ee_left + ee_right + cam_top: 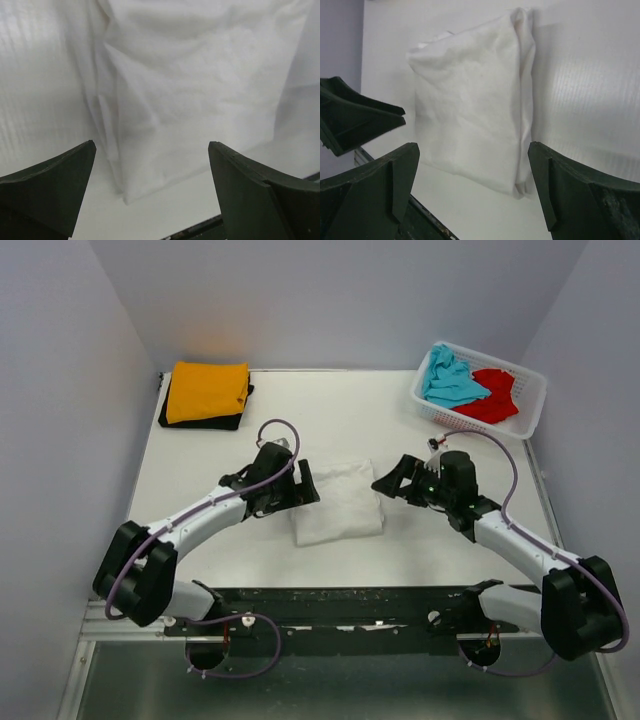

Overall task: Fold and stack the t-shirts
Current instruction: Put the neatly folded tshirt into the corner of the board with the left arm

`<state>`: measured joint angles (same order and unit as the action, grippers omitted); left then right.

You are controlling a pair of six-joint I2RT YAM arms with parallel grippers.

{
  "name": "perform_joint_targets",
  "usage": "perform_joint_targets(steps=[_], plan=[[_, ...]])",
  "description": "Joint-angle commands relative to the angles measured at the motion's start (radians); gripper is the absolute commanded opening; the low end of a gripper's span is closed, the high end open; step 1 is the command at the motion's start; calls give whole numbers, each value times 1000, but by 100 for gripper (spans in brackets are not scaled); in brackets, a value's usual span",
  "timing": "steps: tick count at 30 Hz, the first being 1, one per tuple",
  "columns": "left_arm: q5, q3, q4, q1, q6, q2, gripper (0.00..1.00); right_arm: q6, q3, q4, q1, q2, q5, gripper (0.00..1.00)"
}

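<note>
**Overhead and wrist views, both arms at ctr of worktop.**

(a) White table [400, 560]: fills most of the overhead frame, w/ arm bases along the lower edge.

(b) White lattice basket [437, 412]: seen at upper right of the frame, set at an angle near the table's far right corner.

(c) White t-shirt [338, 502]: shown folded into a rough rectangle, lying flat at ctr of frame betw. the two grippers. In the L wrist view [200, 90] it fills the upper middle; in the R wrist view [470, 115] it is seen at ctr, one folded edge bunched along its right side.

(d) Orange-yellow t-shirt [207, 390]: folded, at upper left, stacked on the black t-shirt [200, 423], of which only the lower and right margins are exposed.

(e) Turquoise t-shirt [450, 380] and red t-shirt [492, 395]: both crumpled inside the basket, turquoise to the left, red to the right.

(f) Left gripper [305, 485]: placed at the white shirt's left edge; jaws are spread wide [151, 145], nothing held.

(g) Right gripper [385, 480]: placed just off the shirt's right edge; jaws likewise spread wide [472, 146], nothing held.
</note>
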<state>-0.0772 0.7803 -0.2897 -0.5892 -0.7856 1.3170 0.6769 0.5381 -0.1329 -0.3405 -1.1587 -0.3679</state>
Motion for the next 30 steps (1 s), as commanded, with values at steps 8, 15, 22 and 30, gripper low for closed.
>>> perform_joint_targets(steps=[8,15,22,30], plan=[[-69,195,-56,124,96,363,76,-63,26,131,2,-16,57,100],[-105,240,-65,70,91,460,43,-76,22,160,1,34,114,100],[138,407,-264,7,135,508,0,-94,11,170,2,65,137,100],[462,698,-321,72,439,537,0,-113,-6,174,2,109,175,100]])
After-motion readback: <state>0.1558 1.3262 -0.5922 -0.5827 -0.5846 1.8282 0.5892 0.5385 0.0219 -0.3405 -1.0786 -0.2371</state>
